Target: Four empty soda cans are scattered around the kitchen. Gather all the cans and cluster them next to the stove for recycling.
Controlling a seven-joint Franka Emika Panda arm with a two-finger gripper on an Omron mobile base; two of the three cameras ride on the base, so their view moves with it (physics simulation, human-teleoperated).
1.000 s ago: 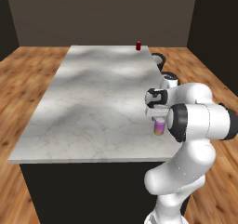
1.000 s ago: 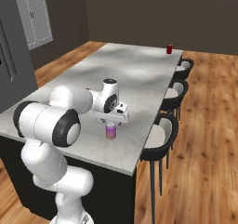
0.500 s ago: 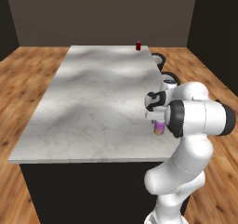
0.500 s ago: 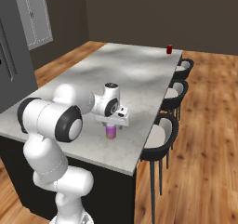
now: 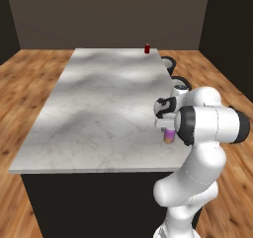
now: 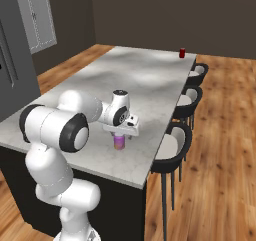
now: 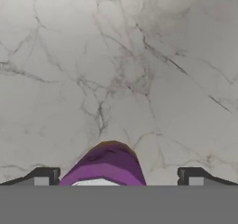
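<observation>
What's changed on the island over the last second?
The arm has sunk slightly, bringing the open gripper lower around the purple can; nothing gripped yet. The purple can, the red can at the far end and the base stayed put.

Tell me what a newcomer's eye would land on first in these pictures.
First the white arm bent low over the near right edge of the marble island, its open gripper straddling an upright purple can with jaws wide on either side. Then a small red can at the island's far end, and the black stools along its right side.
</observation>
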